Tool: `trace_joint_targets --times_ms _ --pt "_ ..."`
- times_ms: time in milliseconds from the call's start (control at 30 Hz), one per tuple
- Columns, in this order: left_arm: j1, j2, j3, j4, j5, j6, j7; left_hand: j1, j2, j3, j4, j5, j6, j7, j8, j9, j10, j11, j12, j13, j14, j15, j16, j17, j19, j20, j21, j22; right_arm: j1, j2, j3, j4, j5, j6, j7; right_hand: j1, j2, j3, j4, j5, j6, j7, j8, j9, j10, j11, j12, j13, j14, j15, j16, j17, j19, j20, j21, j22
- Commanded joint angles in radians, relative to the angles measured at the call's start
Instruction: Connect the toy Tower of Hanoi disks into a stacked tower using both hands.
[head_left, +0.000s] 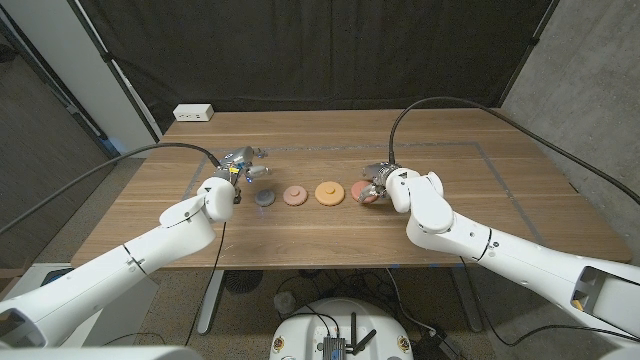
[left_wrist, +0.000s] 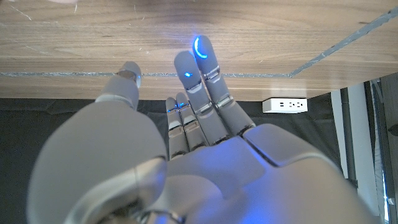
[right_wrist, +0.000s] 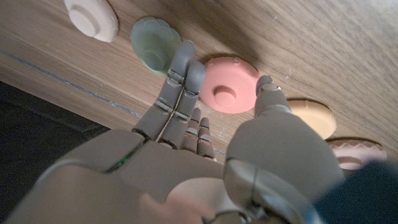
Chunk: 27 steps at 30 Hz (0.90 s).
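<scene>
Several toy disks lie in a row on the wooden table (head_left: 330, 140): a dark grey disk (head_left: 264, 197), a salmon disk (head_left: 294, 195), an orange disk (head_left: 329, 192) and a pink disk (head_left: 362, 194). The right wrist view shows the pink disk (right_wrist: 229, 92), orange disk (right_wrist: 311, 115) and salmon disk (right_wrist: 356, 152), plus a green disk (right_wrist: 155, 43) and a white disk (right_wrist: 91, 17). My right hand (head_left: 385, 185) hovers at the pink disk, its fingers (right_wrist: 180, 68) and thumb on opposite sides of it, holding nothing. My left hand (head_left: 238, 168) is just behind the dark grey disk, fingers (left_wrist: 202, 68) straight and empty.
A white power strip (head_left: 193, 113) lies at the table's far left corner, also in the left wrist view (left_wrist: 284, 104). Grey tape lines (head_left: 500, 170) mark a rectangle on the tabletop. Black curtains hang behind the table.
</scene>
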Motion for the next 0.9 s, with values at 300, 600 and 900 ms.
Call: trace_joint_targets --times_ms 300,600,900 --pt "0.012 0.009 -0.009 0.0 -0.011 -0.012 0.006 0.002 0.014 -0.001 0.0 0.009 0.009 0.002 0.0 0.001 0.015 0.001 -0.007 0.005 -0.006 -0.078 0.009 0.002 -0.008 -0.106 0.015 -0.005 -0.015 0.042 0.009 0.06 -0.137 0.043 0.087 -0.008 0.006 -0.003 0.002 -0.003 -0.008 0.002 0.003 0.001 0.002 0.001 0.008 0.0 -0.005 -0.144 0.009 0.001 -0.003 -0.079 0.009 -0.005" --pt "0.013 0.009 -0.011 0.004 -0.016 -0.016 0.004 0.003 0.014 -0.001 -0.001 0.01 0.01 0.001 -0.001 0.002 0.016 0.004 -0.008 0.008 -0.008 -0.079 0.011 0.0 -0.011 -0.106 0.024 -0.012 -0.029 0.061 0.028 0.073 -0.153 0.061 0.109 -0.009 0.008 -0.003 0.0 -0.004 -0.011 0.003 0.004 0.0 0.004 0.0 0.011 0.001 -0.005 -0.144 0.013 0.001 -0.004 -0.079 0.012 -0.009" --pt "0.014 0.008 -0.009 0.011 -0.021 -0.019 0.003 0.002 0.016 -0.001 0.0 0.01 0.012 0.003 0.0 0.002 0.02 0.005 -0.008 0.01 -0.008 -0.078 0.015 0.0 -0.014 -0.105 0.031 -0.018 -0.028 0.074 0.036 0.088 -0.165 0.083 0.143 -0.011 0.011 -0.003 0.001 -0.005 -0.013 0.003 0.006 -0.001 0.01 0.0 0.014 0.001 -0.007 -0.144 0.013 -0.003 -0.003 -0.08 0.016 -0.014"
